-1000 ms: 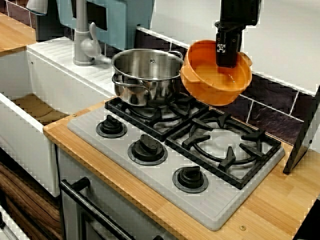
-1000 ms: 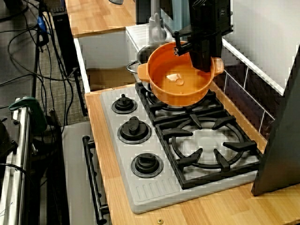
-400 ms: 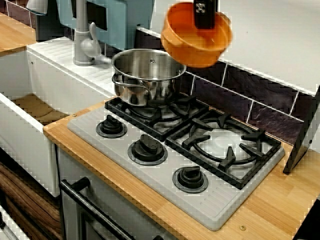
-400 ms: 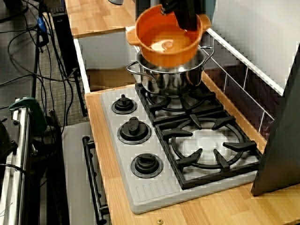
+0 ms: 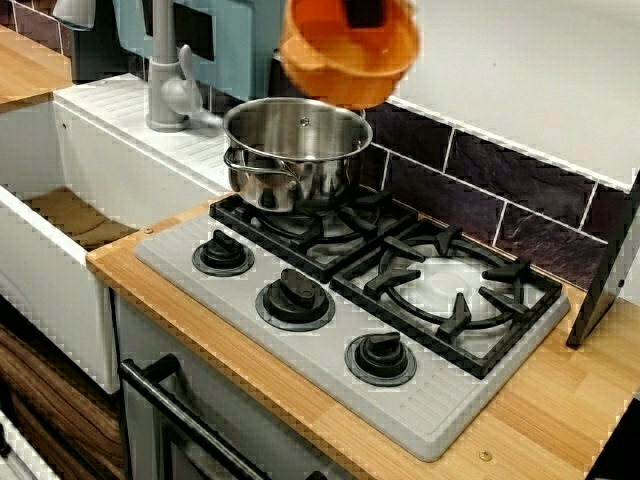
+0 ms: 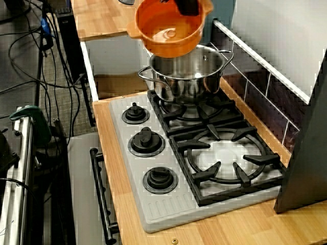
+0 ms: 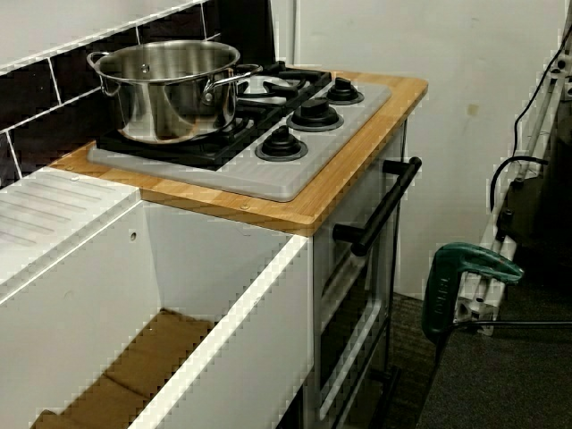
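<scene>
Orange bowl (image 5: 342,62) held high in the air over the steel pot (image 5: 296,150).

In the view from the front of the stove, the arm comes straight down from the top edge. Only the dark tip of the gripper (image 5: 365,11) shows, set on the bowl's back rim. The jaws are closed on that rim, one finger inside the bowl and the rest cut off by the frame. The bowl hangs tilted from this hold, its mouth turned partly toward the view from the stove's end, where it sits in front of the pot's rim without touching it. The pot stands on the left grate of the grey stove (image 5: 330,372), next to the tap (image 5: 166,80). The view from the sink (image 7: 228,308) side shows the pot but neither bowl nor gripper.
</scene>
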Controlling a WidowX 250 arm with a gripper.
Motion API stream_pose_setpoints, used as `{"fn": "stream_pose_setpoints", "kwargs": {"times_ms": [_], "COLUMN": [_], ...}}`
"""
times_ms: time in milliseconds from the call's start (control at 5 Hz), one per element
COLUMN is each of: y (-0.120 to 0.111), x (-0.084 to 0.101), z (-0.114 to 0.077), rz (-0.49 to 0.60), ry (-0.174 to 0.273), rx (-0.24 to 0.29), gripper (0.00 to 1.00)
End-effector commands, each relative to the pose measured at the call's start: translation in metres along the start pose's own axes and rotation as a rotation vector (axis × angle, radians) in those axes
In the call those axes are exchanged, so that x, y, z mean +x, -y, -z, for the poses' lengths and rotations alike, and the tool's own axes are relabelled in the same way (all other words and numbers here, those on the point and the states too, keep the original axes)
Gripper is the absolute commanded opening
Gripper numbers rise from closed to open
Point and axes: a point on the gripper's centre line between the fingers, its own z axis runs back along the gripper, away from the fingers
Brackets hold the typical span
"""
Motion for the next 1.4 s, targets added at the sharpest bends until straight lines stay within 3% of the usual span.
{"fn": "stream_pose_setpoints", "kwargs": {"times_ms": [0,200,600,800,1000,1200], "y": [-0.002,-0.003,0.009,0.015,0.001,0.000], "x": [-0.029,-0.034,-0.016,-0.013,-0.010,-0.001], "z": [-0.031,-0.034,-0.031,-0.015,0.006,0.013], "rz": [-0.023,-0.047,-0.059,-0.042,-0.022,-0.047], "ry": [0.063,0.063,-0.004,0.049,0.116,0.203], "rx": [0.104,0.154,0.250,0.195,0.044,0.023], "gripper": [0.00,0.00,0.00,0.00,0.00,0.00]}}
